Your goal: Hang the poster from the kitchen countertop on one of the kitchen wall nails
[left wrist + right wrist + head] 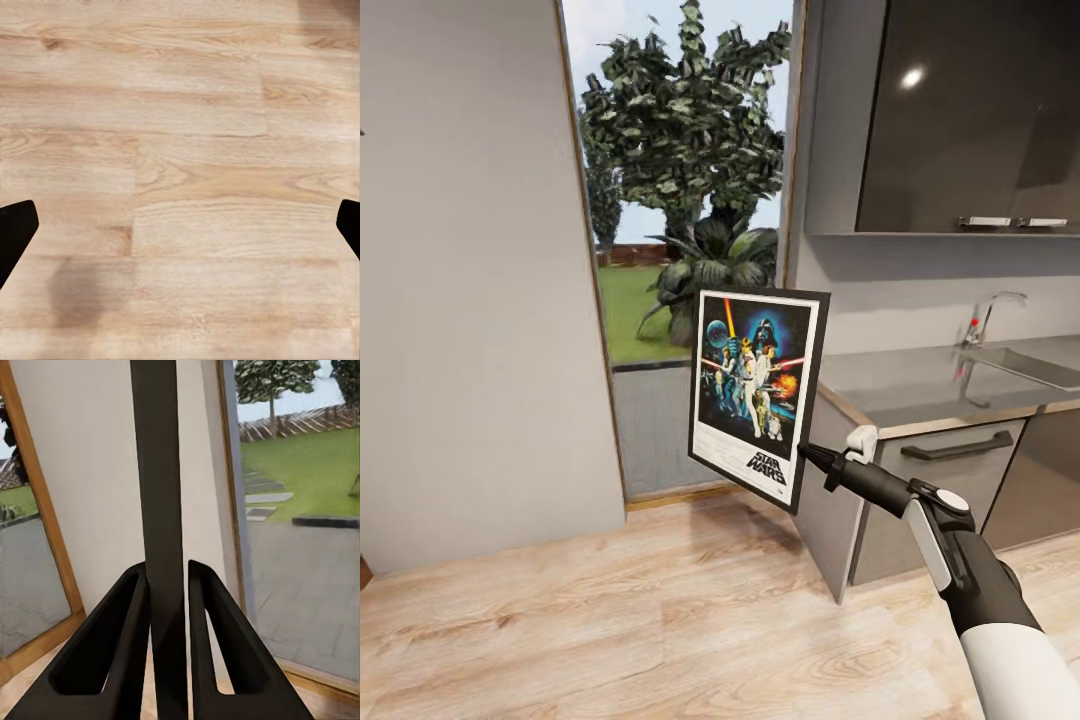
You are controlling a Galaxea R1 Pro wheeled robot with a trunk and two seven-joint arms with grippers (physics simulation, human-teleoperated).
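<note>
right gripper (807,457) is clamped on the poster's (758,395) five o'clock edge, holding it upright for hanging; left gripper (180,232) hangs wide open, empty.

The robot's right arm (960,560) has a glossy white forearm, a black wrist with a pale grey strip, and a black two-fingered gripper (807,456) with triangular cut-out fingers (105,652).

a leafy tree (685,110) stands outside the tall window (690,250); dark wall cabinets (970,115) hang above, pale wooden floor (610,620) below.
</note>
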